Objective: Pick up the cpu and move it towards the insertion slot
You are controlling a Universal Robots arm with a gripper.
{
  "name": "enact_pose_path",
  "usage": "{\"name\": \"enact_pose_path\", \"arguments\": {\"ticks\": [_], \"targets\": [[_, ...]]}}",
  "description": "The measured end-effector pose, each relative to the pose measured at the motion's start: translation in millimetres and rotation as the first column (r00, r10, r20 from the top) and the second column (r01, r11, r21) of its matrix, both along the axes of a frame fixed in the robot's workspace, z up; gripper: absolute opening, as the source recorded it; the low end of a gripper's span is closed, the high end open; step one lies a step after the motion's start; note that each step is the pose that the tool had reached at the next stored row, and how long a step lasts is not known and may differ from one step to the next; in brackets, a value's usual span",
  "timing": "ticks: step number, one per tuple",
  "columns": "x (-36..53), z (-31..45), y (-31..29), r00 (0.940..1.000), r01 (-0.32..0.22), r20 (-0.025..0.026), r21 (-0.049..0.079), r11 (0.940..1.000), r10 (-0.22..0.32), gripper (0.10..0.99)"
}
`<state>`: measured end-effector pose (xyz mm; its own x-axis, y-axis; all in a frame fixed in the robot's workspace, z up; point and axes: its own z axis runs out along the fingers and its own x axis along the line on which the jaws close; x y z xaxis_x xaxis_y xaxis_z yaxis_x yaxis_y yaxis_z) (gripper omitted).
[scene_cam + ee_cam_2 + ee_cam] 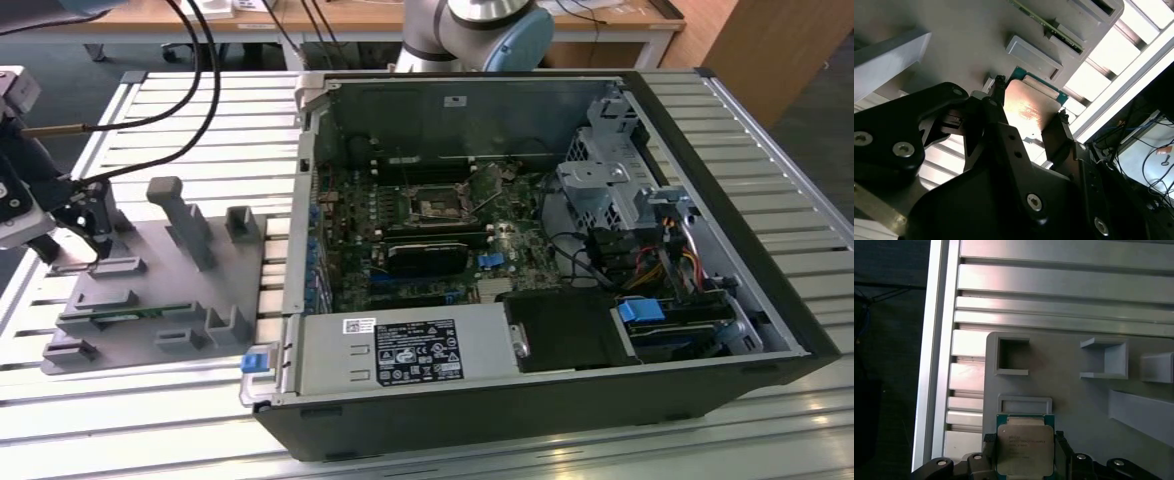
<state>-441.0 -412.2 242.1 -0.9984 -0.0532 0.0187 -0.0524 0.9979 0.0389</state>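
Working the pick-up step, I have the gripper (pixel 91 235) down at the grey fixture plate (pixel 160 290) on the exterior view's left, well apart from the open computer case (pixel 747 300). In the first wrist view the cpu (pixel 1024 447) sits flat with its silvery top showing, and the dark fingers (pixel 1062 452) press against two opposite edges of it, so I read the hand as clamped on the chip. The second wrist view shows the same hold from the other side, with the metal top catching the light between the two tips. I cannot tell whether the chip has cleared its seat in the plate or rests in it.

The insertion slot (pixel 437 205) lies inside the case on the motherboard, toward the far side, with its silver frame around a dark centre. I judge the task to be at an early stage: the grasp is made and the carry is not yet done.

As I see it, the move ahead calls for a level, steady grip, enough height to pass over the case's side wall (pixel 307 200), and a path clear of the fixture's upright blocks (pixel 180 215).
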Motion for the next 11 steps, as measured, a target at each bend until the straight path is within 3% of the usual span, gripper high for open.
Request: {"name": "enact_pose_path", "arguments": {"ticks": [11], "targets": [[0.0, 9.0, 0.1, 1.0, 0.0, 0.0001, 0.0, 1.0, 0.0, 0.541]]}}
